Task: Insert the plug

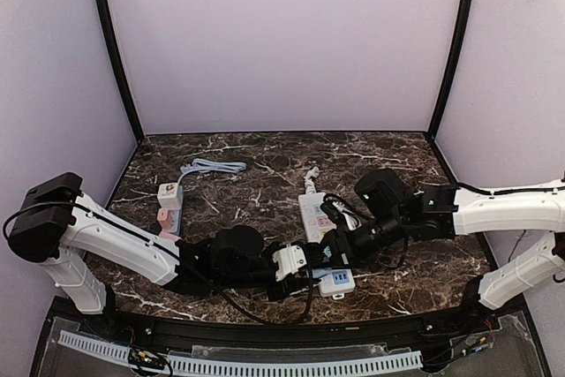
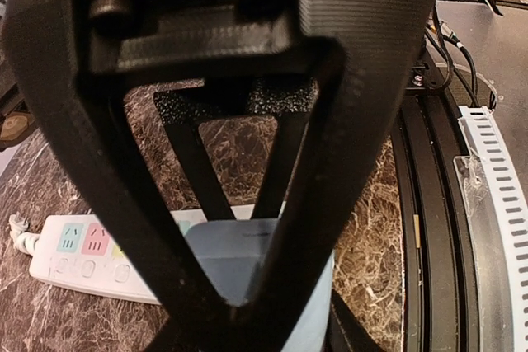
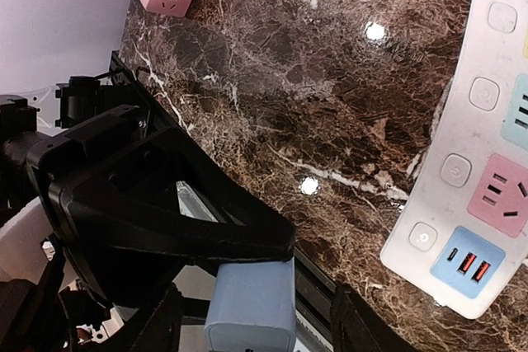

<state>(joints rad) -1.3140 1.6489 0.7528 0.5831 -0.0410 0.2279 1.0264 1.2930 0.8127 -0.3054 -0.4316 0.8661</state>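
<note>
Plug [image 2: 238, 268], a pale blue block, is being clamped by the closed left gripper [image 2: 235, 317] in the left wrist view, over the marble table [image 2: 231, 146], with the white power strip [image 2: 82, 257] lying just beside it. In the right wrist view the same block is being straddled by the right gripper [image 3: 318, 286], whose jaws are being held apart, one finger on either side of it. From above, both grippers are being shown meeting beside the strip's near end, close to the table's front edge.
</note>
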